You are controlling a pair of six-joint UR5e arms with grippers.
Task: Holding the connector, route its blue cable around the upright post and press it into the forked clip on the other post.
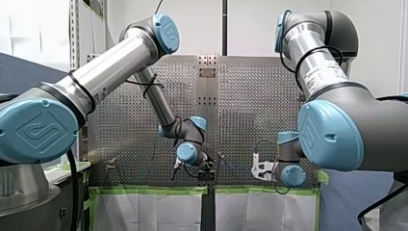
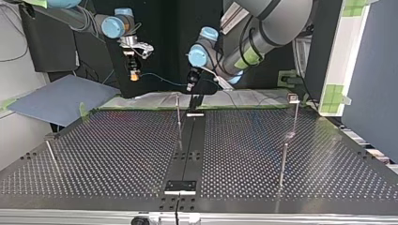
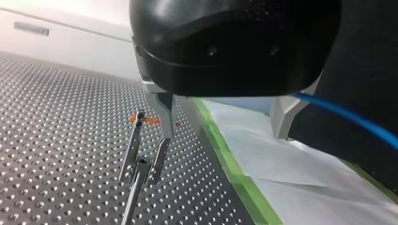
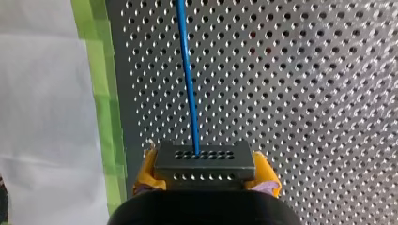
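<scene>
My right gripper [image 4: 205, 174] has yellow pads shut on a dark connector block [image 4: 204, 159]. The blue cable [image 4: 187, 79] leaves the block and runs out ahead over the perforated plate. In the top view, my right gripper [image 2: 134, 71] hangs above the table's far edge and the cable [image 2: 164, 80] stretches toward my left gripper [image 2: 194, 101]. My left gripper [image 3: 223, 136] is black with metal fingers, open wide. A forked clip [image 3: 141, 159] on a thin post stands just under one finger. The blue cable [image 3: 347, 117] passes beside the other finger.
Thin upright posts stand on the perforated table [image 2: 117, 154]: one near the far middle [image 2: 179, 122], two at the top view's right [image 2: 283, 164] and one at its left [image 2: 50, 154]. Green tape [image 3: 234, 164] and white sheeting edge the plate. A blue-grey sheet [image 2: 56, 98] lies at the far left.
</scene>
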